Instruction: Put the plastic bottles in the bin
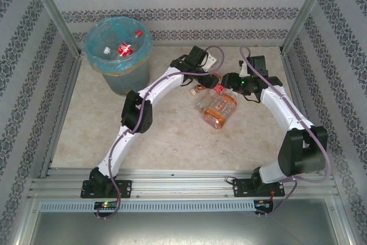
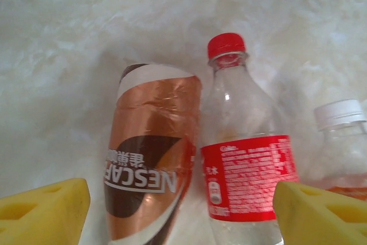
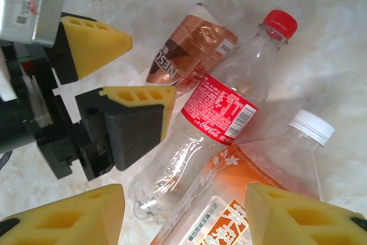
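Clear plastic, red-capped bottle point(image 3: 213, 113) with red label, beside crumpled copper-labelled bottle point(image 3: 189, 50).

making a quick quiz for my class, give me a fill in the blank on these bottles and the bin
1. The clear bottle with the red label has a ___ cap.
2. The orange-labelled bottle has a ___ cap.
3. The bin is lined with a light ___ bag.
4. The copper-labelled bottle carries the brand name ___.

Missing words: red; white; blue; Nescafe
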`<act>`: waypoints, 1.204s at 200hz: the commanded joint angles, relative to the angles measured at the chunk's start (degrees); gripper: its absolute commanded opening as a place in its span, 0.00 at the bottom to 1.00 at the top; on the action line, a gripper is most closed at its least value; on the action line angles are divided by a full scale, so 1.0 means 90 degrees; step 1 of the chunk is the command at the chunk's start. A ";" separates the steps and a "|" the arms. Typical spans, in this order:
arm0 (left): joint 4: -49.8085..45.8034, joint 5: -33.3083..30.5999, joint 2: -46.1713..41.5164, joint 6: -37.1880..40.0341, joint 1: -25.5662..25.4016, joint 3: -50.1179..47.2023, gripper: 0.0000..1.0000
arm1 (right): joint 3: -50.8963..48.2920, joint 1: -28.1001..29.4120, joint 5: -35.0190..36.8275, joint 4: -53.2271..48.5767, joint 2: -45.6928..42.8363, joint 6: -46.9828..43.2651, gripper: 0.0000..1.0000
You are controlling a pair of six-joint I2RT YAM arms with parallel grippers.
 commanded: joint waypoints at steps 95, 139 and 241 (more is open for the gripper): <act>-0.0297 0.0481 0.0667 -0.0178 0.0342 0.0390 0.76 | 0.0038 -0.0100 -0.0131 0.0060 -0.0140 -0.0089 0.59; -0.0518 0.0435 0.0900 -0.0131 0.0342 0.0557 0.75 | -0.0003 -0.0088 -0.0269 0.0072 -0.0277 -0.0026 0.59; -0.0951 -0.0229 0.1269 0.0377 0.0208 0.0815 0.75 | -0.0061 -0.0098 -0.0075 0.0031 -0.0301 -0.0290 0.60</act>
